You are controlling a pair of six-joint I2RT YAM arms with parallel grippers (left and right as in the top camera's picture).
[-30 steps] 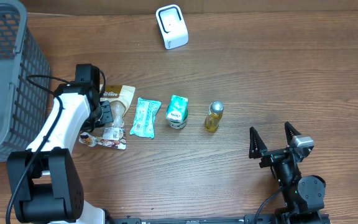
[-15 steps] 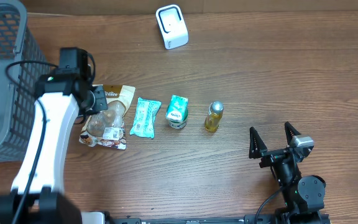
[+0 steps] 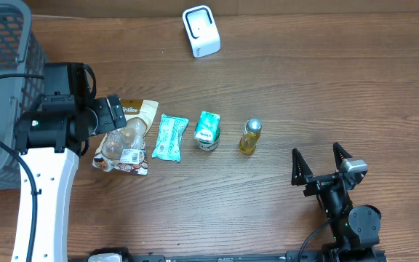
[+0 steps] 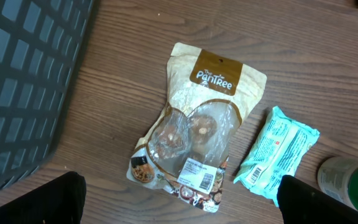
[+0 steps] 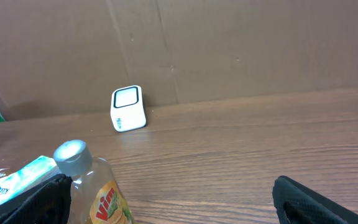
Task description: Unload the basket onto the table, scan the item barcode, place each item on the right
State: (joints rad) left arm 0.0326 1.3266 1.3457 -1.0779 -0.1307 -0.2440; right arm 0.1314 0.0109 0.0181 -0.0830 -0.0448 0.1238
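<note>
I am looking at the snack pouch, which is lying flat on the wooden table, near the grey basket. Its brown header is pointing to the far side of the table, and a white printed label is facing up near its lower end. I am holding the left gripper over the upper left part of this pouch. Its two fingers are standing wide apart at the bottom corners of the left wrist view and are gripping nothing; they are not touching the pouch. To the right of the pouch a teal packet is lying just beside it, then a small green and white container, then a yellow bottle with a silver cap, all in one row and apart from each other. The white scanner is standing well apart from this row, at the far edge of the table. The right gripper is waiting at the front right of the table, well apart from the bottle, with its jaws spread wide and empty.
</note>
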